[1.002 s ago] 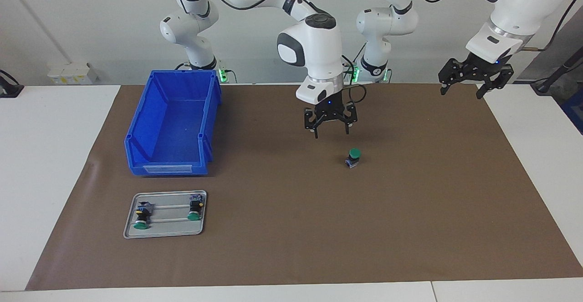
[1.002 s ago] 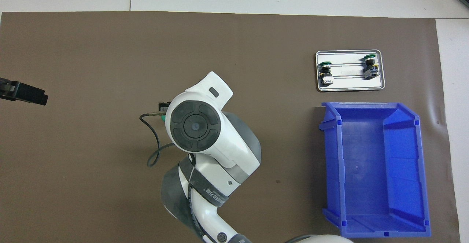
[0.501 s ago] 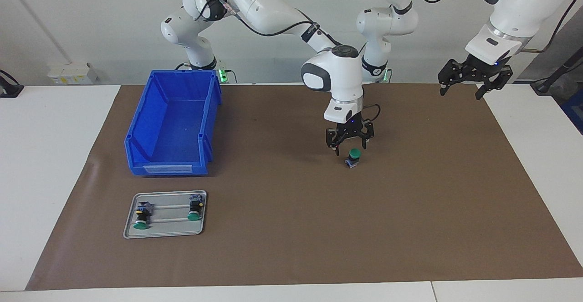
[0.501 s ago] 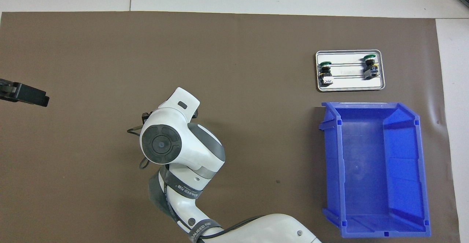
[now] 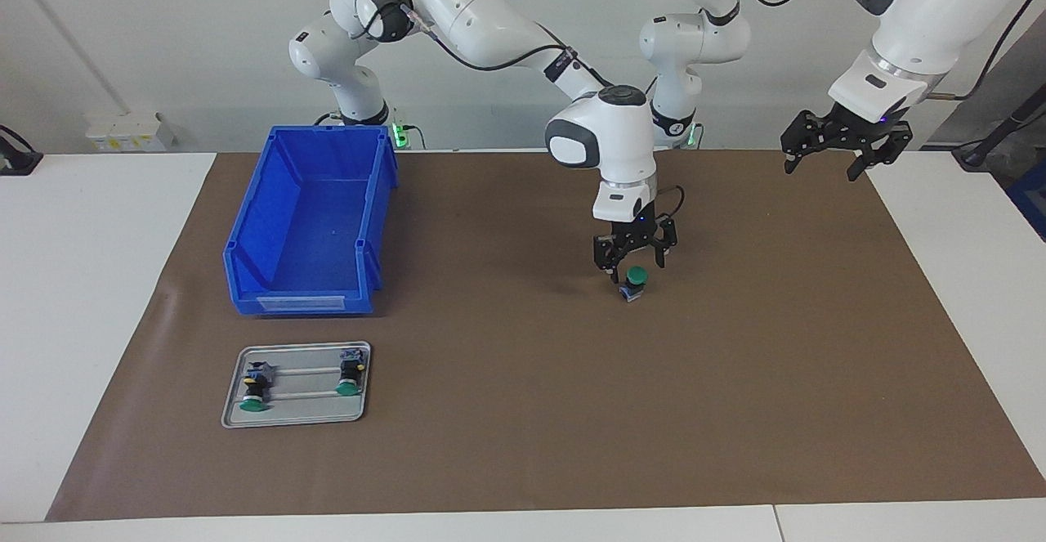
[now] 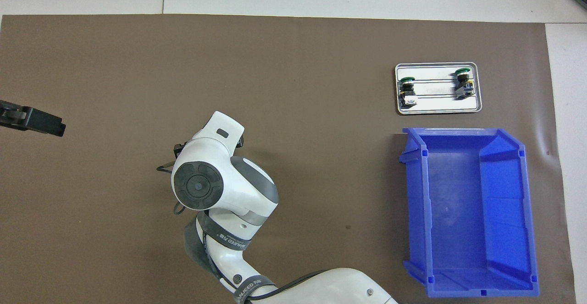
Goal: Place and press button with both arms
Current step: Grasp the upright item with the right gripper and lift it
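Observation:
The button [image 5: 633,284], green cap on a black body, stands upright on the brown mat near the table's middle. My right gripper [image 5: 635,265] hangs tilted just over it, open, with its fingers still above the green cap. In the overhead view the right arm's wrist [image 6: 204,182] hides the button and most of that gripper. My left gripper [image 5: 842,150] is open and empty, raised over the mat's edge at the left arm's end; its tip shows in the overhead view [image 6: 34,120].
A blue bin [image 5: 302,303] [image 6: 415,203] stands empty at the right arm's end. A small metal tray [image 5: 298,413] [image 6: 438,105] with two more green-capped buttons lies farther from the robots than the bin.
My right gripper has moved toward the left arm's end and come down toward the button, still above it. The left gripper has barely shifted. The button has not moved.

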